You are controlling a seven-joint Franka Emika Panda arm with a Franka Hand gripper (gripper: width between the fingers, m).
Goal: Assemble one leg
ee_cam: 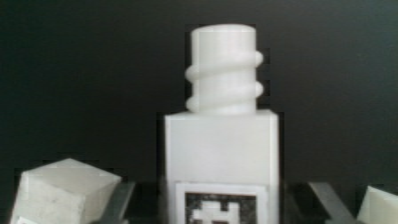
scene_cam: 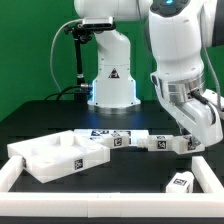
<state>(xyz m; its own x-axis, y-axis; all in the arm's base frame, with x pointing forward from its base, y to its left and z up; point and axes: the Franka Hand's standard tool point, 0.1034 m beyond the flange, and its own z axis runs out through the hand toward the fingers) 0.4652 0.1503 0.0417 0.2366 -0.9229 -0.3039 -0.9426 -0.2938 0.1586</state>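
The leg (ee_cam: pixel 221 130) fills the wrist view, its threaded stub pointing away and a tag at its base, clamped between the dark fingers (ee_cam: pixel 331 197). In the exterior view the gripper (scene_cam: pixel 190 141) holds this leg (scene_cam: pixel 163 143) low over the black table (scene_cam: pixel 50 120), well to the right of the tabletop slab (scene_cam: pixel 60 155); another leg (scene_cam: pixel 181 183) lies by the border frame (scene_cam: pixel 110 198)

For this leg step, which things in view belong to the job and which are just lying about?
In the job:
- the leg, between the fingers of the gripper
- the tabletop slab, probably where it goes

Lying about:
- spare leg near the border frame
- another leg beside the slab
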